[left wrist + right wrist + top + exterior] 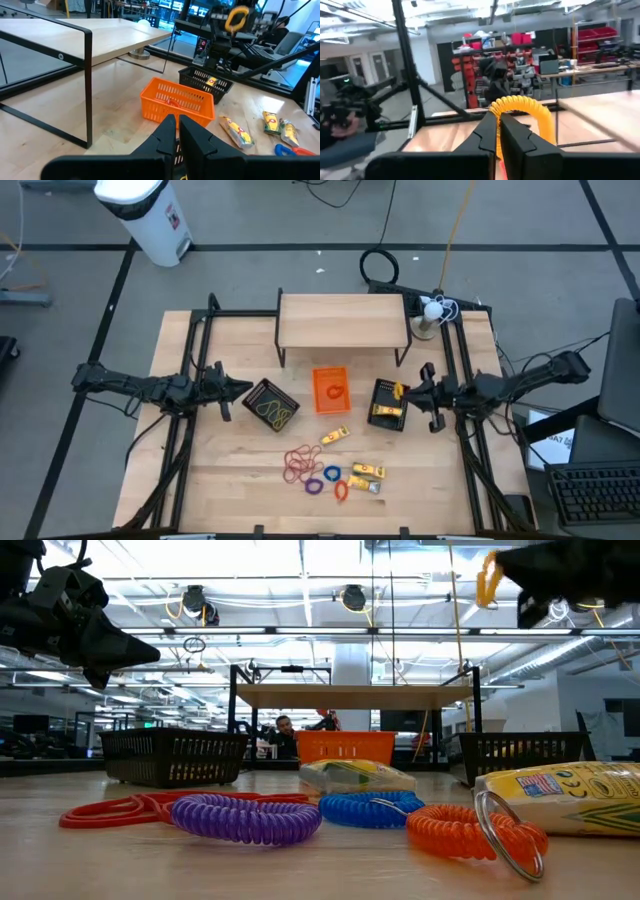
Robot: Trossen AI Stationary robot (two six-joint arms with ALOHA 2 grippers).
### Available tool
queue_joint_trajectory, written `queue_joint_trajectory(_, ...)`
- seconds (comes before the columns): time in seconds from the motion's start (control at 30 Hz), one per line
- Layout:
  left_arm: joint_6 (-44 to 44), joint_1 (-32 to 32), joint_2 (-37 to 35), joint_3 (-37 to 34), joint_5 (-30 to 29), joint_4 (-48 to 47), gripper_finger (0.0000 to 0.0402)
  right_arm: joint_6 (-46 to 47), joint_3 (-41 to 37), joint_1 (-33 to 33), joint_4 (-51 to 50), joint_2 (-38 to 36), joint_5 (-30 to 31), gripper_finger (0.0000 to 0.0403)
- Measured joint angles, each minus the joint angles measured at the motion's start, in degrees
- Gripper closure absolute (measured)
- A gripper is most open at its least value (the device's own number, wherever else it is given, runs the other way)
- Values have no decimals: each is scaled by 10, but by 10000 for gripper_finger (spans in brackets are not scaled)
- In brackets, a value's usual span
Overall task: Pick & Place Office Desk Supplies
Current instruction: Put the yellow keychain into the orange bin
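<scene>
My right gripper (412,390) hangs over the right black mesh tray (388,406), shut on a yellow coil ring (532,112). In the low view the ring (488,580) shows high up at the gripper's tip (520,585). My left gripper (240,390) hovers shut and empty beside the left black mesh tray (272,404), which holds thin bands. Loose on the near table lie red rubber bands (299,464), a purple ring (314,485), a blue ring (331,474), an orange ring (341,491) and yellow packets (367,472). My right gripper pinches one end of the yellow coil ring's loop (496,107) between its two fingers. The fingers come about level from the table's right side. The rest of the loop arches up and beside the fingertips, lifted clear above the right black tray.
A small orange tray (331,389) stands between the two black trays. A wooden shelf on black legs (343,320) spans the far middle. One more yellow packet (335,436) lies just near of the orange tray. A packet lies in the right tray (210,81).
</scene>
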Motion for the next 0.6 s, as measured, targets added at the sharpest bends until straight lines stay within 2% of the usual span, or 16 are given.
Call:
queue_joint_trajectory(0.2,3,0,0,0,0,0,380,-23,152,0,-74,172,5,403)
queue_joint_trajectory(0.4,9,0,0,0,0,1,380,-44,322,-25,-180,353,47,403)
queue_joint_trajectory(0.47,9,0,0,0,-1,1,380,-53,367,-41,-208,401,38,403)
queue_joint_trajectory(0.6,9,0,0,0,-1,1,380,-60,426,-84,-240,481,-19,403)
